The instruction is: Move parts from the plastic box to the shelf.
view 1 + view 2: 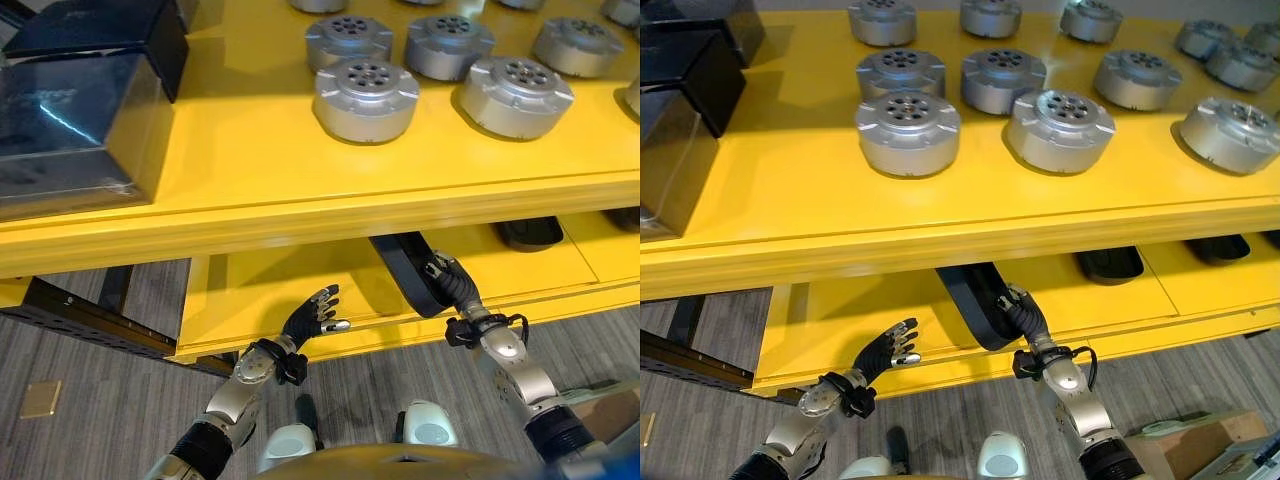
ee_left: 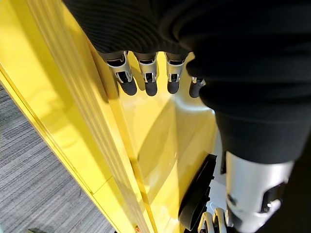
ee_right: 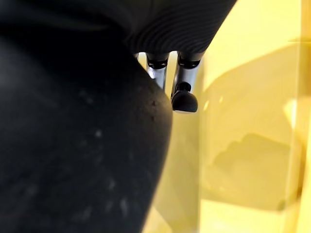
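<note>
You're looking down on a yellow shelf (image 1: 820, 215) with two levels. On the upper level stand rows of round silver metal parts (image 1: 908, 132), set near one another, and at its left end three dark boxes (image 1: 75, 125), one behind another. On the lower level (image 1: 850, 305) lie more flat black parts (image 1: 1110, 265) further to the right, under the upper board. Grey carpet (image 1: 90, 400) runs along the front.

Your right hand (image 1: 1025, 315) reaches into the lower level with its fingers curled round a long black part (image 1: 975, 300), which is held above the lower board, slanting back under the upper one. Your left hand (image 1: 885, 352) hovers at the front edge of the lower level, fingers straight and spread, holding nothing.
</note>
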Available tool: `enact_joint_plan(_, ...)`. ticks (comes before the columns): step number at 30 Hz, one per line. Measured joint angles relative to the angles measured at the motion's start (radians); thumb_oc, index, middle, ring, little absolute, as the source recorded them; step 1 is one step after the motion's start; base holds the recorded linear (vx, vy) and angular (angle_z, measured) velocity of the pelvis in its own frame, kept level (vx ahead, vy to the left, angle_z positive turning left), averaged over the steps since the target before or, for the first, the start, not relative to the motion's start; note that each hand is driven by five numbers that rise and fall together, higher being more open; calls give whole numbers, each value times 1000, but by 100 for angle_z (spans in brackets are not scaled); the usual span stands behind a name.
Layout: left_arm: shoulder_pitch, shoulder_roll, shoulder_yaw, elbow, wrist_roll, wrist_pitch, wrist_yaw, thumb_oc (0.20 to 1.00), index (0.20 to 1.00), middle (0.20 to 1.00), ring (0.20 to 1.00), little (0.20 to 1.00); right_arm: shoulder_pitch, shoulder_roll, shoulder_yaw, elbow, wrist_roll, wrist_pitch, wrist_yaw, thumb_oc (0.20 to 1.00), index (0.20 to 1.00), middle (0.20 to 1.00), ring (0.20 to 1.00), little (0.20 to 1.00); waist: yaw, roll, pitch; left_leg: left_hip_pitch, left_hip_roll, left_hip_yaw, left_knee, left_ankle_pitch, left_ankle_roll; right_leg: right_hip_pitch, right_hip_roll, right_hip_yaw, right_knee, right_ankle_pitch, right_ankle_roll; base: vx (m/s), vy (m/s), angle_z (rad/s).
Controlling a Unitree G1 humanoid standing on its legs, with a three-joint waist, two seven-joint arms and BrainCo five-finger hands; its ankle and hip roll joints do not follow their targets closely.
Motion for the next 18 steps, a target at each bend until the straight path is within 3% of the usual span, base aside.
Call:
enact_joint_plan(2,2,0,2,0,0,0,0,1000,1000,1000,1000,1000,0,1,0,1,0,0,1,200,200,200,200,200,12,1,1,-2,10,3,6,-3,-5,10,-29,-4,-148,30,22,18,-339,-2)
enact_joint_plan(4,6,-6,4,4,0,-1,1,1000,1000,1000,1000,1000,-7,6,6,15,1,0,-2,200,200,200,200,200,28,-3,1,-3,13,12,27,-23,-31,26,-94,-4,-310,117,77,89,-289,-14)
enact_joint_plan(5,13,-2,24,5,0,-1,0,1000,1000,1000,1000,1000,-8,14,7,34,2,0,-1,200,200,200,200,200,30,-1,2,3,28,-4,29,-29,-36,32,-136,-2,-356,179,94,103,-320,9)
enact_joint_plan(6,27,-1,35,3,0,-2,1,1000,1000,1000,1000,1000,-6,22,7,49,3,8,-2,200,200,200,200,200,25,1,2,15,43,3,28,-16,-52,53,-138,-11,-376,207,94,36,-242,20)
enact_joint_plan(7,42,3,42,2,0,-4,2,1000,1000,1000,1000,1000,-1,29,7,51,3,20,-4,200,200,200,200,200,26,-2,0,26,56,-1,26,-15,-66,71,-129,-22,-397,214,86,-44,-179,9)
enact_joint_plan(8,66,33,55,-4,-1,-20,11,1000,1000,1000,1000,1000,3,36,12,50,3,26,-1,200,200,200,200,200,45,-29,-10,43,66,8,26,-9,-106,92,-101,-33,-406,250,56,-34,-232,-14)
enact_joint_plan(9,79,56,68,-11,-1,-26,24,1000,1000,1000,1000,1000,-3,39,20,48,3,28,1,200,200,200,200,200,66,-60,-24,49,63,24,28,-13,-135,96,-88,-86,-414,231,32,5,-222,-48)
enact_joint_plan(10,91,37,92,-3,-2,-29,40,1000,1000,1000,1000,1000,-24,29,20,58,3,30,6,200,200,200,200,200,77,-24,-19,54,98,43,37,-17,-150,100,-53,-94,-429,232,19,78,-161,-45)
enact_joint_plan(12,102,-2,90,-12,-2,-31,50,1000,1000,1000,1000,1000,-40,3,21,61,4,42,6,200,200,200,200,200,65,33,-25,58,163,50,45,-16,-148,114,26,-96,-454,219,-4,68,-111,-30)
enact_joint_plan(15,97,-57,68,-9,-4,-29,66,1000,1000,1000,1000,1000,-41,-44,22,62,4,52,6,200,200,200,200,200,41,67,-36,72,197,60,46,-12,-143,131,64,-98,-461,204,-20,50,-80,-10)
enact_joint_plan(18,71,-105,51,-6,-39,-26,67,1000,1000,1000,1000,1000,-41,-64,17,68,2,58,0,200,200,200,200,200,19,75,-41,70,207,62,45,-15,-147,133,76,-97,-474,196,-19,45,-44,-3)
